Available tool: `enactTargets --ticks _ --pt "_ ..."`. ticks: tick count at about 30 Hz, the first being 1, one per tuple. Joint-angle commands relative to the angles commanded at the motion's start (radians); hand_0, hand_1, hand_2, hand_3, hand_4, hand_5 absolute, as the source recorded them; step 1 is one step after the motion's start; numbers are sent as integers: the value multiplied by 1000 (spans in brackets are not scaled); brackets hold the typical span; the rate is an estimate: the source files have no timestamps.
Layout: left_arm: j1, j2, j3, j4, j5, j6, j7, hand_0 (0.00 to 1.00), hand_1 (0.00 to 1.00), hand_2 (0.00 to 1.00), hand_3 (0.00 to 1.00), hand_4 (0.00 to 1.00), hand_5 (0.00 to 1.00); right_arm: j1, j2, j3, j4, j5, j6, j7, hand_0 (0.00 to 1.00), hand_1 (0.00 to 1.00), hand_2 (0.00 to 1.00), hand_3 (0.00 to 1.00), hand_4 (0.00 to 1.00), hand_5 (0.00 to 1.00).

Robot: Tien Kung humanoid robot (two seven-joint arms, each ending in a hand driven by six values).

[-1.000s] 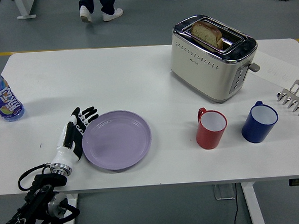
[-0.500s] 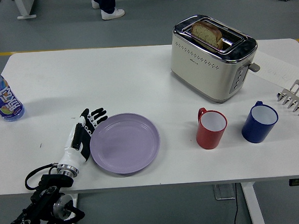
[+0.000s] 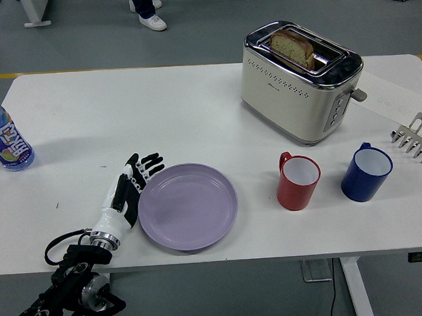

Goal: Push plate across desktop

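Note:
A round lilac plate lies flat on the white table, near its front edge, left of centre. My left hand rests against the plate's left rim with its fingers straight and spread, palm side toward the plate. It holds nothing. The black left arm comes up from the lower left corner. My right hand is not in view.
A red mug stands just right of the plate, a blue mug beyond it. A cream toaster with bread stands at the back right. A metal rack is at the right edge, a blue bottle at far left.
My left hand has moved right, and the plate has slid right with it, toward the red mug. A person's feet at the far side have shifted.

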State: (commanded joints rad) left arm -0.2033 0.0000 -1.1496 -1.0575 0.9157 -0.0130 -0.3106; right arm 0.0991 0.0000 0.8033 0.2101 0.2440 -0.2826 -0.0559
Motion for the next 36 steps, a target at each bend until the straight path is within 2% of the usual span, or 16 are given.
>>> enactTargets --ticks 24,36 --pt "-39 0 80 1 -27 -1 0 808 799 790 704 540 998 6 0 5 0 -5 0 1 569 476 622 632 412 593" --pt "-42 0 65 -3 -27 3 0 805 797 790 702 540 998 4 0 5 1 -4 -4 1 569 476 620 632 411 591"
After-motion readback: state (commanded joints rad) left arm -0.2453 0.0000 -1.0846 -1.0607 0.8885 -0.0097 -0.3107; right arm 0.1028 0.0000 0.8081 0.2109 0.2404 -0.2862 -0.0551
